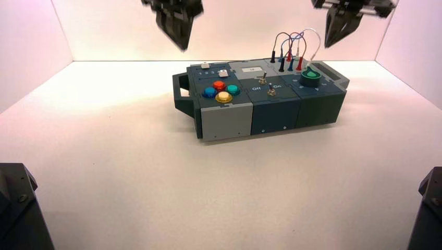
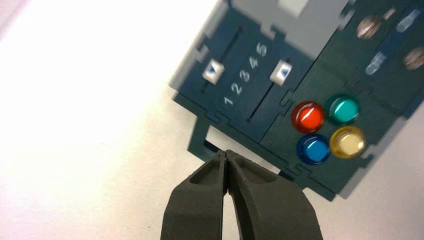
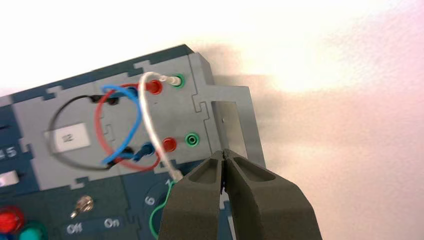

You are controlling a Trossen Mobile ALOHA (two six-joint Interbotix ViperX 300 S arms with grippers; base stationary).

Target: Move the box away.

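Both claws pinched closed and empty: left gripper (image 2: 226,156) hovers above the box (image 1: 260,107)'s nine-o'clock handle (image 2: 202,142), right gripper (image 3: 224,156) seemingly over the three-o'clock one.

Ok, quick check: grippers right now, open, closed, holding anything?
Left gripper: closed, holding nothing, above the box's dark left handle.
Right gripper: closed, holding nothing, above the grey right handle.
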